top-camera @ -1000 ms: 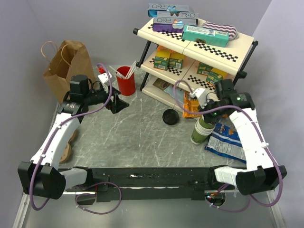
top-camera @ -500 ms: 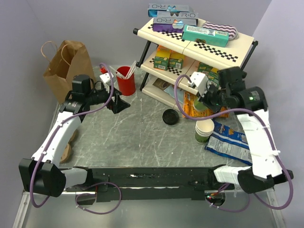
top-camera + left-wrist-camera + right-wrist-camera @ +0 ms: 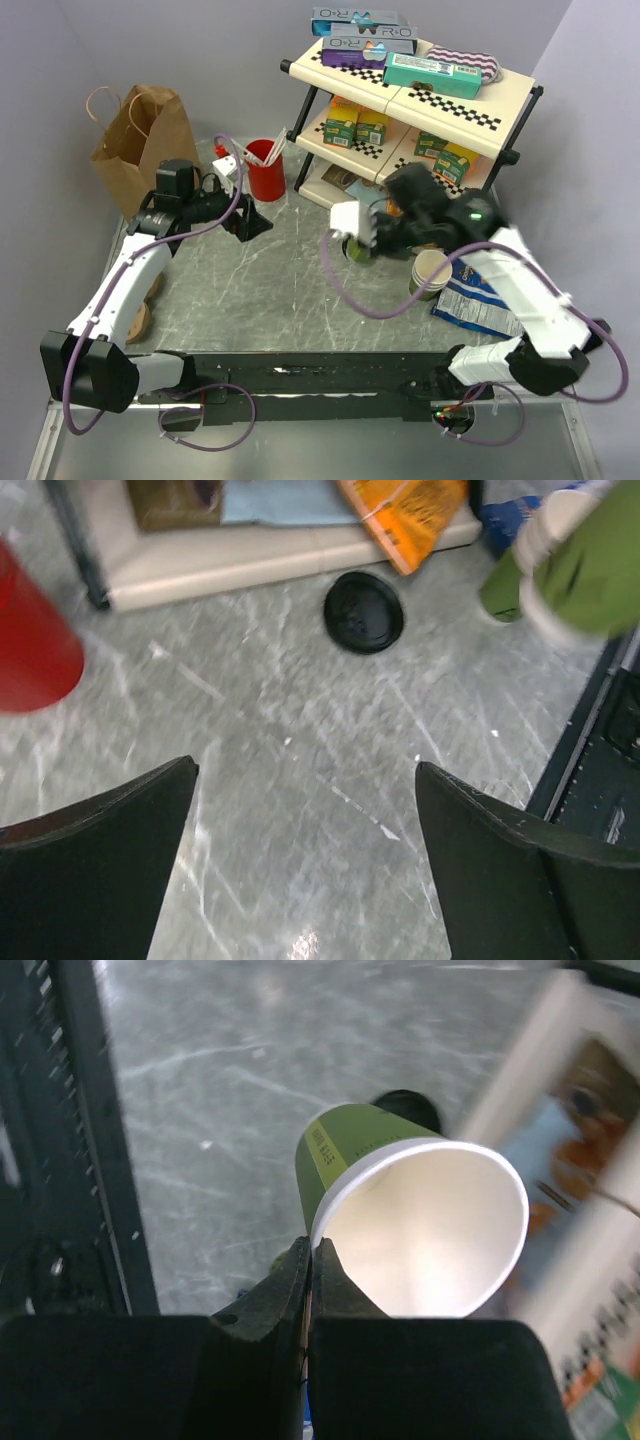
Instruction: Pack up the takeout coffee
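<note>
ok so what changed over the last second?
Right arm swung left off the cup stack, its fingers pinching one lidless green cup by the rim, now near the loose black lid on the table. Left arm, red cup, paper bag stayed put.

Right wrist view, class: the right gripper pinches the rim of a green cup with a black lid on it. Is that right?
Not quite. The green cup has no lid: the right wrist view shows its open mouth and pale inside. The right gripper does pinch its rim.
</note>
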